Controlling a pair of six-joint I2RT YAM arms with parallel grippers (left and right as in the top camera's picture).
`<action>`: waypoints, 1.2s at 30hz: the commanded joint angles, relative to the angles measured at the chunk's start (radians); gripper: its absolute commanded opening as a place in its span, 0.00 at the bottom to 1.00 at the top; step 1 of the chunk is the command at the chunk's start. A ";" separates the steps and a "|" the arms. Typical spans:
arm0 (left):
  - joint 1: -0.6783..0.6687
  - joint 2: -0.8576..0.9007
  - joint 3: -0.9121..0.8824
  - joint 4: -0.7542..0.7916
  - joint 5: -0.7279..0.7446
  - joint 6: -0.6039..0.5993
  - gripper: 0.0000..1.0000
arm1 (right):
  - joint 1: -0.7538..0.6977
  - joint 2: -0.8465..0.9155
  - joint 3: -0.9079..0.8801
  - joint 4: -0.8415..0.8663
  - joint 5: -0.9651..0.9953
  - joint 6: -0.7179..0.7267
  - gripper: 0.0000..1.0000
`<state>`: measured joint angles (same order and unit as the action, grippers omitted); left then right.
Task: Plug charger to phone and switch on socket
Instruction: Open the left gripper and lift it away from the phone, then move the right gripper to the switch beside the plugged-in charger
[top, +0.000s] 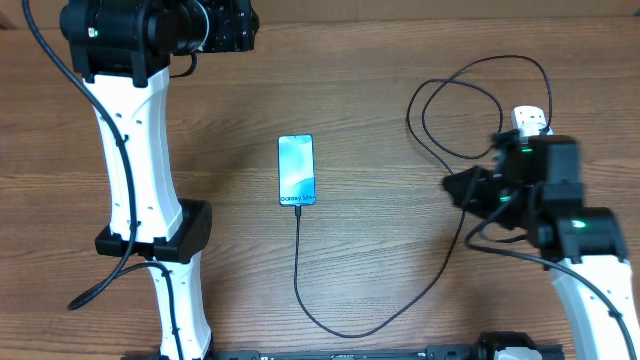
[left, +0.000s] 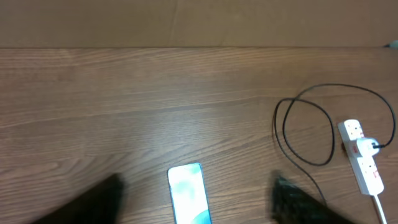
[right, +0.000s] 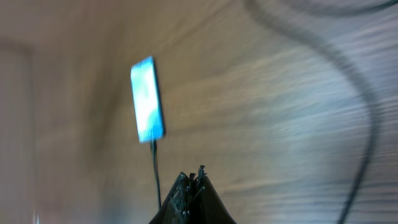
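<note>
phone (top: 296, 170): lying flat on the wooden table (top: 400, 100), screen up and glowing blue - landmark for every line here
charger (top: 297, 260): thin black cable meeting the phone's bottom edge, running away from it, curving round to the phone's right, then looping near the socket; the wrist view is too blurred to show whether the tip is fully seated
charger plug: white, sitting in an outlet of the socket, seen in the left wrist view
socket (left: 362, 155): white strip lying well to the right of the phone, mostly hidden under the right arm from overhead; I cannot tell how the switch is set
left gripper (left: 196, 186): hanging released - fingers (left: 93, 202) standing wide apart, nothing in them; the phone is showing on the table below the gap, well apart from them
right gripper (right: 191, 177): clenched, tips pressing together, nothing showing between them; hovering to the right of the phone, between phone and socket, pointing toward the phone
right wrist view: blurring heavily, phone and cable smeared
</note>
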<state>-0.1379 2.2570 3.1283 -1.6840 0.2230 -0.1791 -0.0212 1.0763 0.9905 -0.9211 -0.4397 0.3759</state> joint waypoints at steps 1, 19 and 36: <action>-0.005 -0.008 0.004 -0.005 -0.029 0.008 0.99 | -0.124 -0.021 0.047 -0.001 0.015 -0.018 0.04; -0.005 -0.008 -0.013 -0.005 -0.050 0.008 1.00 | -0.634 0.289 0.244 0.112 -0.191 -0.002 0.04; -0.005 -0.008 -0.013 -0.005 -0.050 0.008 1.00 | -0.743 0.731 0.317 0.286 -0.350 0.046 0.04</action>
<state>-0.1379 2.2574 3.1195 -1.6875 0.1822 -0.1802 -0.7414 1.7657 1.2884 -0.6582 -0.7113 0.4187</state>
